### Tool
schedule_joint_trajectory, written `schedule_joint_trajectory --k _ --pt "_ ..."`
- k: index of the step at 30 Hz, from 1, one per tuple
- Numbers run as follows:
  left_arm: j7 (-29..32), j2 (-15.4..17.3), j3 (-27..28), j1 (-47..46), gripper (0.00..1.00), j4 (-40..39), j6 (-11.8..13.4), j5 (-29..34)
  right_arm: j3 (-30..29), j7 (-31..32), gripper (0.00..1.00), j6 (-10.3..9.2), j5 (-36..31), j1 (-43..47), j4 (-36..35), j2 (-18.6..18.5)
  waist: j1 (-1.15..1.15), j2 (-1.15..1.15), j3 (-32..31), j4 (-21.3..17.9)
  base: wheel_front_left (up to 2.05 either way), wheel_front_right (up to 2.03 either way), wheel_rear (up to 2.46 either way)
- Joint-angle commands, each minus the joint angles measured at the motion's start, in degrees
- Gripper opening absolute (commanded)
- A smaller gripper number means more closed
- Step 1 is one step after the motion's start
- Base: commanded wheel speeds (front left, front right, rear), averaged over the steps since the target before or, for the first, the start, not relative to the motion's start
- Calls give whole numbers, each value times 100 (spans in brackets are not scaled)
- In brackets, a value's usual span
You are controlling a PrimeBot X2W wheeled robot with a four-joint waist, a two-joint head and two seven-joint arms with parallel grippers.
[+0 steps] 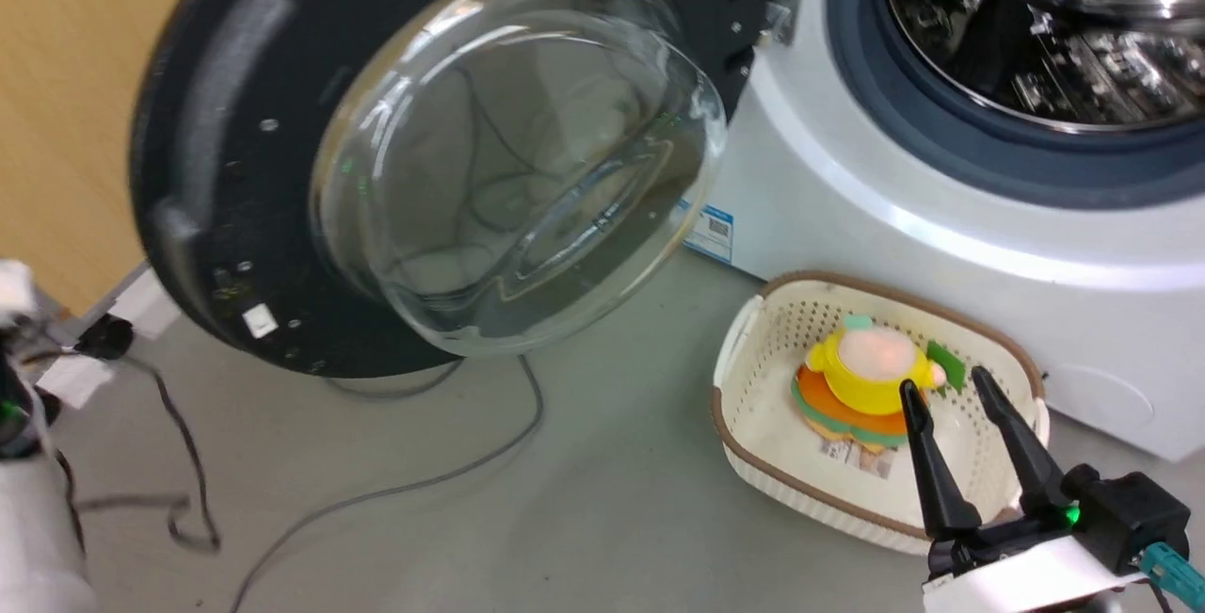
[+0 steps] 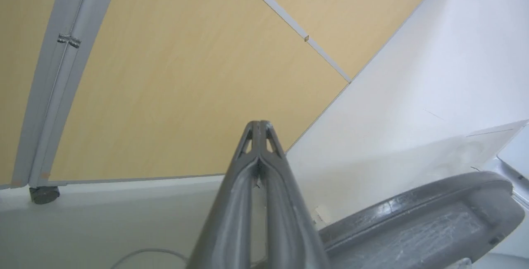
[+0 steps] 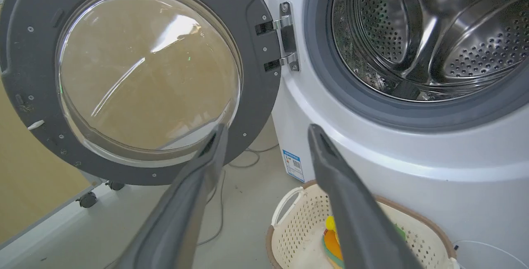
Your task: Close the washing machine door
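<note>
a: item 1, head view?
b: washing machine door (image 1: 424,161) swung wide open, left of the washing machine (image 1: 847,208), glass bowl facing cam. drum mouth uncovered. right gripper (image 1: 944,380) lower right, fingers spread, nothing btwn them, over the cream basket (image 1: 753,425) w/ a toy (image 1: 871,368) inside.
a: item 2, left wrist?
b: left gripper (image 2: 258,126) clenched, tips pressed together, holding nothing. tan wall panel (image 2: 165,95) beyond. grey curved edge lower right, prob. the door rim; contact: can't tell.
a: item 3, right wrist?
b: door hangs off its hinge (image 3: 285,33), well apart from the grey gasket (image 3: 330,95). right fingers released.
a: status?
b: closing not begun, by my read. left: swing door to the opening, press til latched.
</note>
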Motion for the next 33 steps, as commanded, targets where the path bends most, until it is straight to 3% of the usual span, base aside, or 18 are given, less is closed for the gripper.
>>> schedule_joint_trajectory --k 1,8,14,22,24,33 --pt "276 85 172 -323 0 354 -46 -364 2 23 100 5 -36 -120 -43 -57 0 0 127 -124 0 0 0" --pt "1554 255 583 -1007 0 1529 14 -1494 34 84 100 5 -33 -230 -112 -110 0 0 290 -295 0 0 0" --pt "2515 246 940 -1136 0 2013 47 -2324 57 87 100 5 -45 -233 -82 -97 0 0 281 -390 0 0 0" --pt "3167 147 1070 -1007 0 2067 -67 -2793 27 56 100 5 -34 -166 23 -44 0 0 76 -416 0 0 0" --pt "3586 21 1043 -767 0 1933 -107 -2965 54 21 100 5 -28 -89 147 51 0 0 -188 -444 0 0 0" --pt "4441 -457 723 -61 0 1115 -18 -3094 -72 -24 100 5 12 159 276 228 0 0 -640 -528 0 0 0"
